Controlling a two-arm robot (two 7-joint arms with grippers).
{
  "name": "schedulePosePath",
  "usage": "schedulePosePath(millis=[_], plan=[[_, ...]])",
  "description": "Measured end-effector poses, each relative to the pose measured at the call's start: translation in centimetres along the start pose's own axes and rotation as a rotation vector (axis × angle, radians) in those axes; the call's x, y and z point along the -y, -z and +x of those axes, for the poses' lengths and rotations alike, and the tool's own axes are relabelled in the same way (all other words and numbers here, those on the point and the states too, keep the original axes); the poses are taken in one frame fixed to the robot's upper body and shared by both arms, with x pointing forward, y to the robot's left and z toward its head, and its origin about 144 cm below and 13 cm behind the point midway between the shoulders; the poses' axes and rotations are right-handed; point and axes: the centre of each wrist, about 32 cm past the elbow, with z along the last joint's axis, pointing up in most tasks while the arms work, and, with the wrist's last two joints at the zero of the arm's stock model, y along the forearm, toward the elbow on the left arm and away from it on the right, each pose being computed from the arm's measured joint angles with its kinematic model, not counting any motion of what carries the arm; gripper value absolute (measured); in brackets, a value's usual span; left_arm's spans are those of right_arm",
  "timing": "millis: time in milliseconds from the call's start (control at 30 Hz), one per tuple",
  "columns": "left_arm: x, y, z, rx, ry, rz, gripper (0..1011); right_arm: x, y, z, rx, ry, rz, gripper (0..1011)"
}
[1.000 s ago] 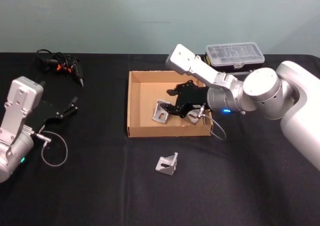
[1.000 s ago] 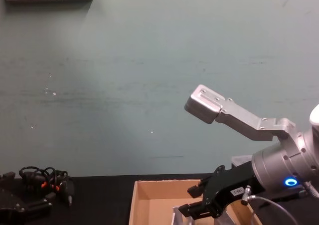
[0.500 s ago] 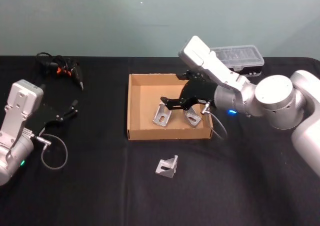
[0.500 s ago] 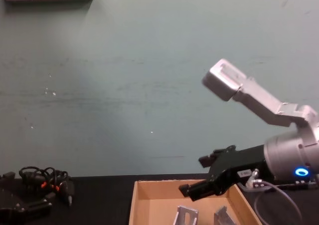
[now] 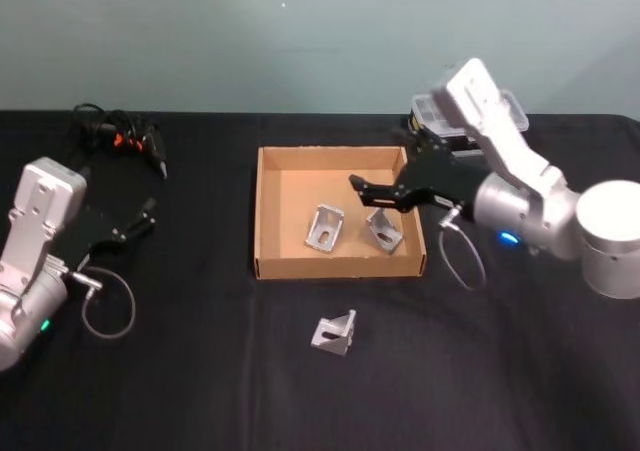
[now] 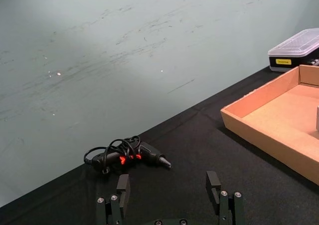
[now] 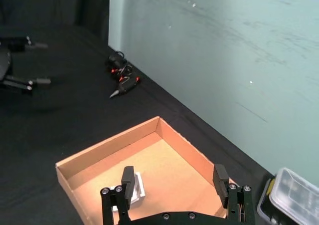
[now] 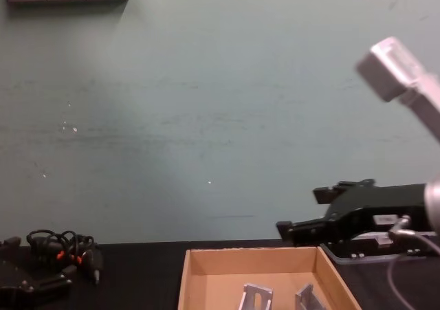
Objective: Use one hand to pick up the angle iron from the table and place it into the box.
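Seemingly empty, the wide-open right gripper [image 5: 362,191] hangs over the right half of the box [image 5: 340,265]; head view adds a nearer loose angle iron [image 5: 334,331]; left gripper [image 5: 148,214] idles left, spread.

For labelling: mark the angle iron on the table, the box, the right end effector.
angle iron [image 5: 334,331], head view, its middle.
box [image 5: 330,265], head view, front wall.
right end effector [image 5: 361,192], head view, between fingertips.

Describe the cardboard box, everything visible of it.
The box is a shallow, lidless tan cardboard tray with low walls, sitting flat on the black table. Two grey metal angle irons lie side by side on its floor. The right gripper hovers open above its right rear part, not touching it.
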Motion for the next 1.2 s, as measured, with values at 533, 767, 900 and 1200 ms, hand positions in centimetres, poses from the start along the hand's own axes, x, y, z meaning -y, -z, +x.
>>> schedulePosePath(millis=[533, 767, 900, 1200], plan=[[0.0, 0.0, 0.0, 0.0, 0.0, 0.0, 1000, 6.2, 1.7, -0.8, -0.094, -0.106, 0.009, 1003], [0.0, 0.0, 0.0, 0.0, 0.0, 0.0, 1000, 7.7, 2.8, -1.6, -0.108, -0.159, -0.029, 1003], [0.0, 0.0, 0.0, 0.0, 0.0, 0.0, 1000, 8.2, 3.4, -2.5, -0.117, -0.185, -0.049, 1003], [0.0, 0.0, 0.0, 0.0, 0.0, 0.0, 1000, 8.3, 5.2, -4.8, -0.135, -0.247, -0.087, 1003]])
